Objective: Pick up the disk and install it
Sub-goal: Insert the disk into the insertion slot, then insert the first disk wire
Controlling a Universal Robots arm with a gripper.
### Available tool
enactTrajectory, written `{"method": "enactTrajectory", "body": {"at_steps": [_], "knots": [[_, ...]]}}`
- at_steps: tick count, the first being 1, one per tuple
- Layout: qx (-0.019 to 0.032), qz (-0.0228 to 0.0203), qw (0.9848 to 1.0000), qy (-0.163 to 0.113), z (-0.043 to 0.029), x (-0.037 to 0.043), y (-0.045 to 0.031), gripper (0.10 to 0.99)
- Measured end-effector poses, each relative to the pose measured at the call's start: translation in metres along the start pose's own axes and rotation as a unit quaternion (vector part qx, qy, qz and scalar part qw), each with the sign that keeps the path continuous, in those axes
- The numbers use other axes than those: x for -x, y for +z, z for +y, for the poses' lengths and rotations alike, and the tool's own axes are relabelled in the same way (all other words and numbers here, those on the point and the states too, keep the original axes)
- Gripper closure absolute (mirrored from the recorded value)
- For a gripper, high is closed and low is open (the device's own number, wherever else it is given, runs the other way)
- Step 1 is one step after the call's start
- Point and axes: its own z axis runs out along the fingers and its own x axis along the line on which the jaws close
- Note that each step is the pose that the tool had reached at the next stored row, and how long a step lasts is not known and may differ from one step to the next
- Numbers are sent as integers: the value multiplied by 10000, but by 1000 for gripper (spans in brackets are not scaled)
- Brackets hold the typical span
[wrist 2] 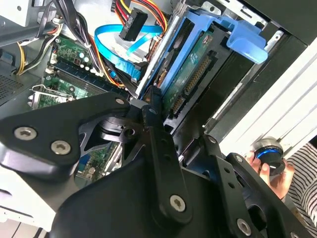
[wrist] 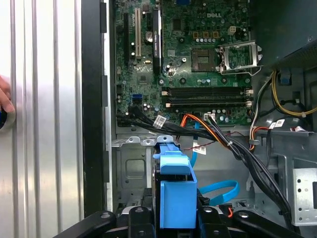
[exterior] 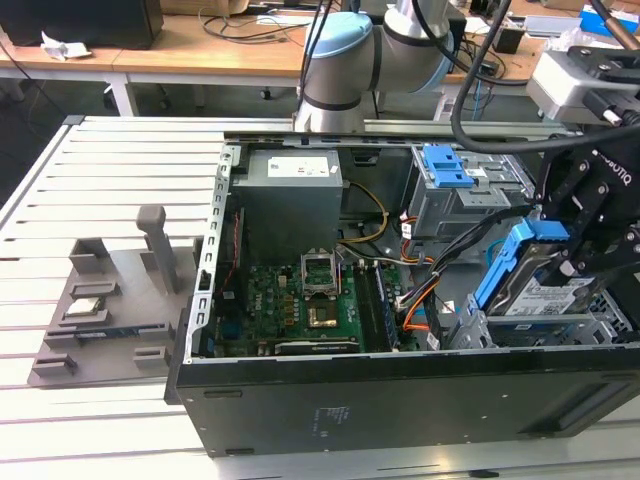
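**One disk, one gripper, at the case's right end**

Sweeping the exterior view from its left. One grey parts fixture sits on the slatted tabletop, just outside the open computer case. Into the case now: one grey power supply box against the far wall, and one green motherboard between it and the near wall. Further along there's one drive cage, blue latch on top, in the case's far right corner. And at the near right end, there's the gripper, closed on the one disk. The disk is tilted, blue bracket uppermost and labelled face showing, with its lower edge down among the grey bay rails. Seated or not, can't tell. In the second wrist view, one hand outside the case cups one round knob.
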Motion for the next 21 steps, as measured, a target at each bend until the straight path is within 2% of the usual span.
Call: {"method": "enactTrajectory", "body": {"at_steps": [1, 2, 4, 7, 8, 10, 21], "knots": [[0, 1, 10000, 0, 0, 0, 0, 714], [0, 1, 10000, 0, 0, 0, 0, 651], [0, 1, 10000, 0, 0, 0, 3, 651], [0, 1, 10000, 0, 0, 0, 6, 855], [0, 1, 10000, 0, 0, 0, 6, 855], [0, 1, 10000, 0, 0, 0, 7, 973], [0, 1, 10000, 0, -1, 0, 15, 980]]}}
